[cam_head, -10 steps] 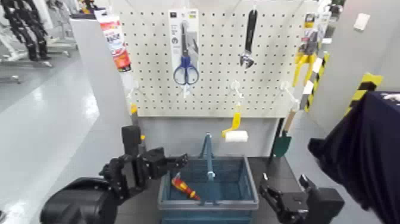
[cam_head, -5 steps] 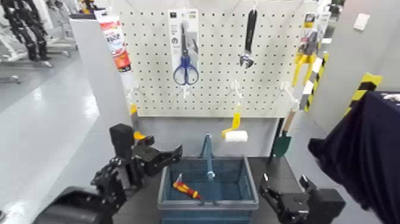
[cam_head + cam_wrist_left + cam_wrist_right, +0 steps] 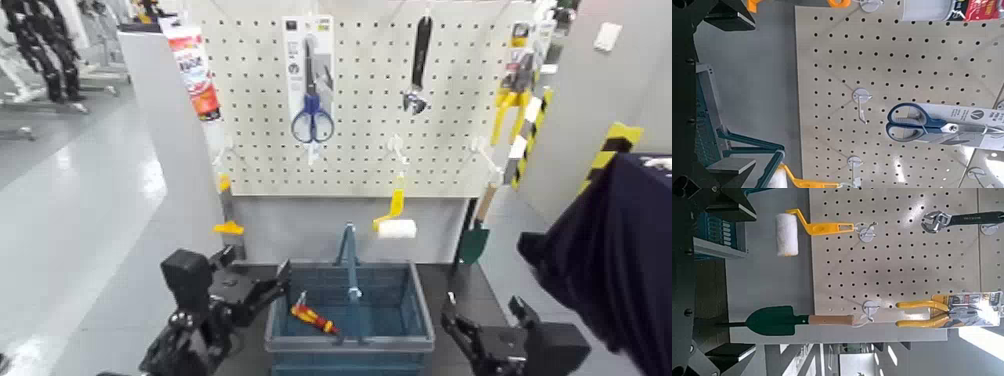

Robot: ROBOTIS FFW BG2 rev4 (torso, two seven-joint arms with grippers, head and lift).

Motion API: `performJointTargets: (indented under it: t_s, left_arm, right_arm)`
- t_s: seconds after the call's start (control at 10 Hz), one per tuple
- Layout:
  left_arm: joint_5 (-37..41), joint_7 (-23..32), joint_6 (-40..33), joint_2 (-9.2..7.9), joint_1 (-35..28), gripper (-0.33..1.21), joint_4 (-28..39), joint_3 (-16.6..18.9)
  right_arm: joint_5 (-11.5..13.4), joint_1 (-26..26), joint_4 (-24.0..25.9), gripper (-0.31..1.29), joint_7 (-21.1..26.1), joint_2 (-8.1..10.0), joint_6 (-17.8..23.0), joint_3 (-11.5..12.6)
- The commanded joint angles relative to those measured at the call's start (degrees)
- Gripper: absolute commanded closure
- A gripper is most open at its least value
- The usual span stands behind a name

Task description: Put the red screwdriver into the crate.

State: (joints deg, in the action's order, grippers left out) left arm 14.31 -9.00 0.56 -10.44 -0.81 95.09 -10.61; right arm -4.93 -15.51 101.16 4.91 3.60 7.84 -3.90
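Now the red screwdriver [image 3: 316,319] lies inside the crate [image 3: 424,333], the left gripper [image 3: 262,284] beside it, spread and empty, the right gripper [image 3: 484,308] spread opposite.

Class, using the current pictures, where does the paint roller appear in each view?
Head view: above the crate, its white sleeve just below the pegboard.
Left wrist view: partly cut off by the picture's edge, near the crate's handle.
Right wrist view: wholly shown, between crate and green trowel.
Shared landmark: the pegboard.
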Motion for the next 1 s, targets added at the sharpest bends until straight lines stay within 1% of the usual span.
performJointTargets:
  t_s: [0.1, 0.4, 0.5, 0.6, 0.7, 1.0]
  left_arm:
    - [-2.53, 3.11, -1.96, 0.6, -4.72, 0.09, 2.38, 0.15]
    - [-3.32, 7.68, -3.72, 0.95, -8.85, 0.09, 4.14, -0.2]
    - [-4.02, 8.39, -4.34, 1.74, -10.17, 0.09, 4.58, 0.77]
    - [-5.08, 9.53, -5.66, 2.18, -11.31, 0.09, 5.02, 1.38]
    - [-5.43, 11.73, -6.71, 1.91, -12.28, 0.09, 5.55, 1.12]
    - [-5.43, 12.78, -7.24, 2.18, -12.9, 0.09, 5.72, 1.3]
  right_arm:
    - [-0.08, -0.31, -0.09, 0.14, -0.17, 0.0, 0.78, 0.04]
    - [0.27, -0.84, 0.09, 0.14, -0.34, 0.26, 1.39, -0.14]
    - [0.36, -1.02, 0.17, 0.14, -0.34, 0.26, 1.39, -0.31]
    - [0.54, -1.02, 0.17, 0.14, -0.34, 0.26, 1.21, -0.31]
    - [0.54, -1.02, 0.17, 0.14, -0.34, 0.26, 0.6, -0.4]
    - [0.62, -1.11, 0.09, 0.14, -1.13, 0.18, 0.25, -0.4]
